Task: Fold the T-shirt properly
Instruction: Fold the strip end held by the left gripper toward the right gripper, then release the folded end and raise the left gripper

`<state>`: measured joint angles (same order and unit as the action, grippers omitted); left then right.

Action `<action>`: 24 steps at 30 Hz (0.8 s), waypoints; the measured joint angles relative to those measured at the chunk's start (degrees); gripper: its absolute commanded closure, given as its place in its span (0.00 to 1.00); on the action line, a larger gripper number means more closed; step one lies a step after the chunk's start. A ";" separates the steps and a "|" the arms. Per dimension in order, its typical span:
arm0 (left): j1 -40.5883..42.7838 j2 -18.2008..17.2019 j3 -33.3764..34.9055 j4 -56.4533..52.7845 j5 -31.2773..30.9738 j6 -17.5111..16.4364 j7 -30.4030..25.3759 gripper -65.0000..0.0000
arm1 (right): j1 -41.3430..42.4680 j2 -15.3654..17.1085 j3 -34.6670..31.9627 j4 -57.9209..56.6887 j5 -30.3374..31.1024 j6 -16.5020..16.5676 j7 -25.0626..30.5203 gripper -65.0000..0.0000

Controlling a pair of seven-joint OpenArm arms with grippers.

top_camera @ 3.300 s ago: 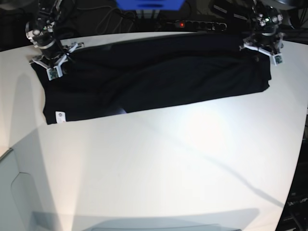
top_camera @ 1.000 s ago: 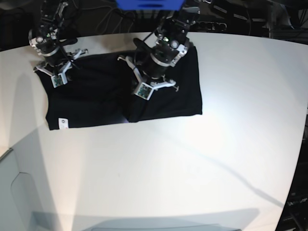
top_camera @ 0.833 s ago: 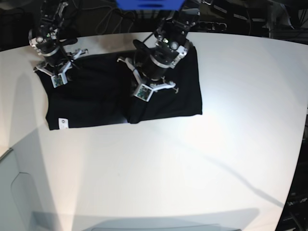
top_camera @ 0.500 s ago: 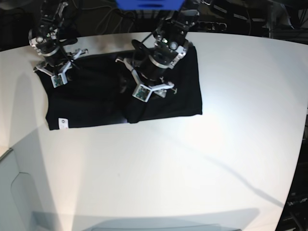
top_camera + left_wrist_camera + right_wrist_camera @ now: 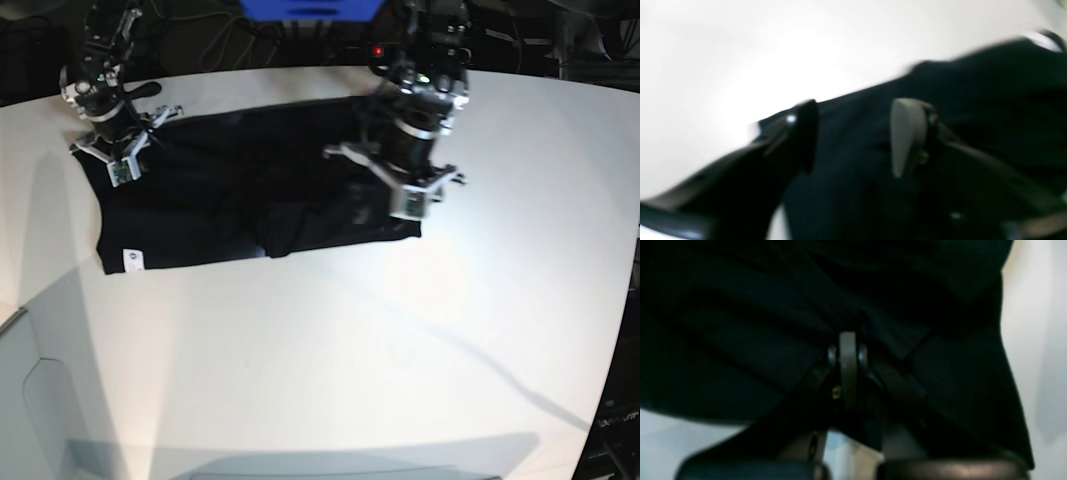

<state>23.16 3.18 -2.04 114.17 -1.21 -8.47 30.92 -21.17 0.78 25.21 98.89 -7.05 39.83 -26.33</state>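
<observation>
Base view: black T-shirt [image 5: 230, 200] spread on white table [image 5: 330, 360], occupying the 10-to-1 o'clock band. One side lies doubled over toward the middle, w/ a bunched lump at the near edge around centre. Small white tag [image 5: 128, 259] at the shirt's 8 o'clock corner; too small to read. Right gripper [image 5: 118, 150] closed on the far corner at 10 o'clock. Left gripper [image 5: 405, 185] hovering over the folded end at 1 o'clock. Power strip [image 5: 420, 50] w/ a red light at 12 o'clock, blue box [image 5: 310, 8] beside it.

Left wrist view: blurred. Left gripper [image 5: 853, 136] w/ jaws apart, dark cloth showing in the gap but nothing pinched; appears empty. Shirt [image 5: 990, 110] fills the 3-to-6 o'clock half, table [image 5: 740, 50] bright from 9 to 12.

Right wrist view: right gripper [image 5: 848, 370] w/ jaws fully together at frame centre, pressed into a ridge of black cloth; looks clamped on the shirt [image 5: 756, 323], w/ wrinkles radiating from the pinch. Table sliver [image 5: 1033, 340] at 3 o'clock.

Progress, as a judgement: roughly partway. Long fold seems laid and one end brought over, but rumpled, not flat. Left to do: smooth the lump, fold the other end in, square up the edges.

Writing: none legible anywhere; no brand made out, print patch not visible.
</observation>
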 measured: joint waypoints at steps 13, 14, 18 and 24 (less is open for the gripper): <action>-2.27 -3.82 5.97 -11.23 -9.73 0.09 9.40 1.00 | 0.00 -0.17 0.00 0.02 -0.02 -0.02 0.00 1.00; -2.67 -3.93 7.85 -11.93 -9.81 0.09 9.40 1.00 | 0.00 -0.17 0.00 0.04 -0.04 -0.02 -0.02 1.00; -3.15 -4.68 17.00 -10.21 -9.29 0.46 8.11 1.00 | 0.00 -0.17 0.00 0.04 -0.04 -0.02 -0.02 1.00; -7.85 -11.02 32.79 -3.39 -9.99 -0.50 3.23 1.00 | 0.02 -0.15 0.00 0.07 -0.02 0.00 -0.02 1.00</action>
<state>15.31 -7.84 30.74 110.78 -11.20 -8.97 34.15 -21.15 0.62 25.21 98.96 -7.07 39.83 -26.35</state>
